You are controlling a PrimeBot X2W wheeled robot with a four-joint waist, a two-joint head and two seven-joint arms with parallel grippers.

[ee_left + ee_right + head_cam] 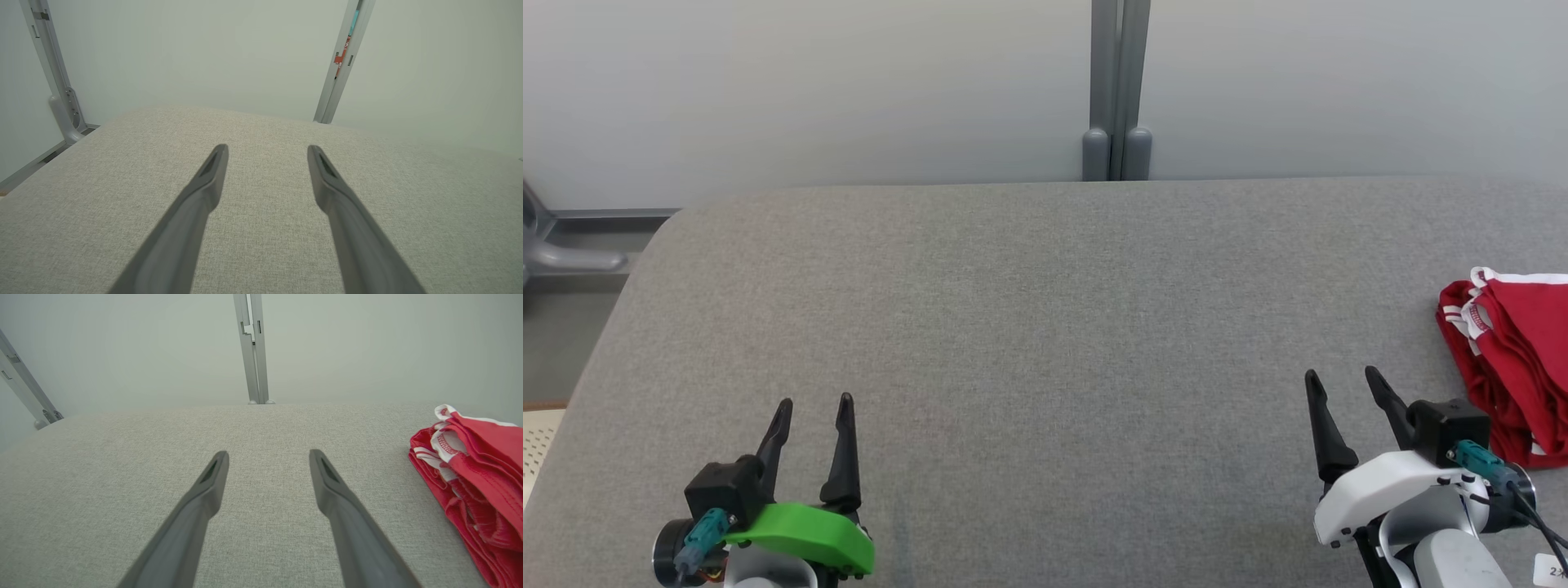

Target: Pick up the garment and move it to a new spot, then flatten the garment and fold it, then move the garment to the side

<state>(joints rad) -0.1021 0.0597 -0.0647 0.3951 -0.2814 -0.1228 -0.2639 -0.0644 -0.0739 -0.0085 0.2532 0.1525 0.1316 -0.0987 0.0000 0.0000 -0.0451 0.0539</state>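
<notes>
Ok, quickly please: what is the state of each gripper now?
Left gripper: open, holding nothing.
Right gripper: open, holding nothing; the red garment lies to its right, not gripped.

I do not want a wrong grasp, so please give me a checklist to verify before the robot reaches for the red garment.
1. Fingers of left gripper apart, empty: ok.
2. Fingers of right gripper apart, empty: ok.
3. Position of red garment, right of those fingers, untouched: ok.
4. Whole red garment in view: not ok, picture edge cuts it.
5. Room on grey surface for flattening: ok.
</notes>
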